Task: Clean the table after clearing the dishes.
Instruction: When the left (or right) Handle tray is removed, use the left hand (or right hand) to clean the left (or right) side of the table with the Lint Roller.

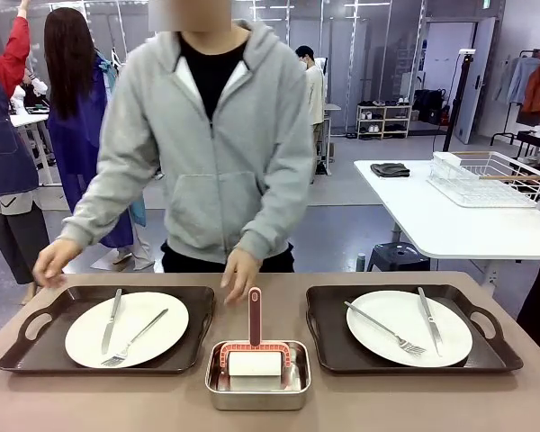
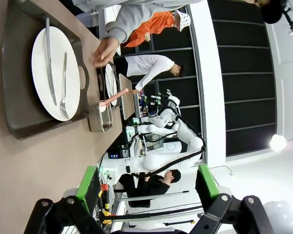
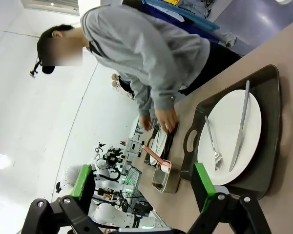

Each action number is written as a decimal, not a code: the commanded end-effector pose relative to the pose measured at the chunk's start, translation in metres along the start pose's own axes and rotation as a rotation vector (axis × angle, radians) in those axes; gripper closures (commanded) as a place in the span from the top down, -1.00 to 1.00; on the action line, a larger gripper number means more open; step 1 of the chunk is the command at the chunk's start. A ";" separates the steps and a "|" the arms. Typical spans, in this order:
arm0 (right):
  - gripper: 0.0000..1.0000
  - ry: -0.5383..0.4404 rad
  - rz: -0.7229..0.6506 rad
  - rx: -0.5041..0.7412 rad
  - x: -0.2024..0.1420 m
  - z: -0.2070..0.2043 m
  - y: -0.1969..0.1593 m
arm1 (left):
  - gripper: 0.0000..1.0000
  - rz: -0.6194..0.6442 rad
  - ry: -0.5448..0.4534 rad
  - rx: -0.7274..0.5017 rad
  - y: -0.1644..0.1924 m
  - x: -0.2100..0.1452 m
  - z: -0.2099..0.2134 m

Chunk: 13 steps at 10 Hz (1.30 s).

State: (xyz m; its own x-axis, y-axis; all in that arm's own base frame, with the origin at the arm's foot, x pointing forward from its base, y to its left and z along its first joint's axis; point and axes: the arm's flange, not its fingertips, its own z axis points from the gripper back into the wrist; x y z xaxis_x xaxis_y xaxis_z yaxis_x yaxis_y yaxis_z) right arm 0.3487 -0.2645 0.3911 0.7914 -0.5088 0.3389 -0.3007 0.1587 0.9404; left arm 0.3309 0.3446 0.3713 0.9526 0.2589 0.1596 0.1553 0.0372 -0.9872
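At the table [image 1: 162,405], left pincer [image 2: 147,183] and right pincer [image 3: 142,181] both released, empty.

The steel pan [image 1: 256,400] is rectangular and shallow, positioned at centre near the front edge. The roller [image 1: 254,362] lies inside the pan: white roll in a red frame, red handle projecting over the far rim. The white counter [image 1: 450,229] stands behind, to the right. It carries a wire rack [image 1: 486,180] and a dark cloth [image 1: 390,169] — close together. The stool [image 1: 398,256] sits below the white counter's near edge.
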 end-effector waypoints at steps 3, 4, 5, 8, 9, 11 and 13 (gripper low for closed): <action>1.00 -0.005 0.006 0.009 -0.003 -0.002 0.005 | 1.00 -0.014 0.003 0.002 0.000 -0.006 0.001; 1.00 -0.005 0.006 0.009 -0.003 -0.002 0.005 | 1.00 -0.014 0.003 0.002 0.000 -0.006 0.001; 1.00 -0.005 0.006 0.009 -0.003 -0.002 0.005 | 1.00 -0.014 0.003 0.002 0.000 -0.006 0.001; 1.00 -0.005 0.006 0.009 -0.003 -0.002 0.005 | 1.00 -0.014 0.003 0.002 0.000 -0.006 0.001; 1.00 -0.005 0.006 0.009 -0.003 -0.002 0.005 | 1.00 -0.014 0.003 0.002 0.000 -0.006 0.001; 1.00 -0.005 0.006 0.009 -0.003 -0.002 0.005 | 1.00 -0.014 0.003 0.002 0.000 -0.006 0.001; 1.00 -0.005 0.006 0.009 -0.003 -0.002 0.005 | 1.00 -0.014 0.003 0.002 0.000 -0.006 0.001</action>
State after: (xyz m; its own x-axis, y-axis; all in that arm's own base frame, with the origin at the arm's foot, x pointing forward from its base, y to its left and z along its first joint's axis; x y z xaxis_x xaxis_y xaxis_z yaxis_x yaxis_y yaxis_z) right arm 0.3487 -0.2645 0.3911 0.7914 -0.5088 0.3389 -0.3007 0.1587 0.9404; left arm 0.3310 0.3443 0.3712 0.9528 0.2584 0.1594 0.1550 0.0374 -0.9872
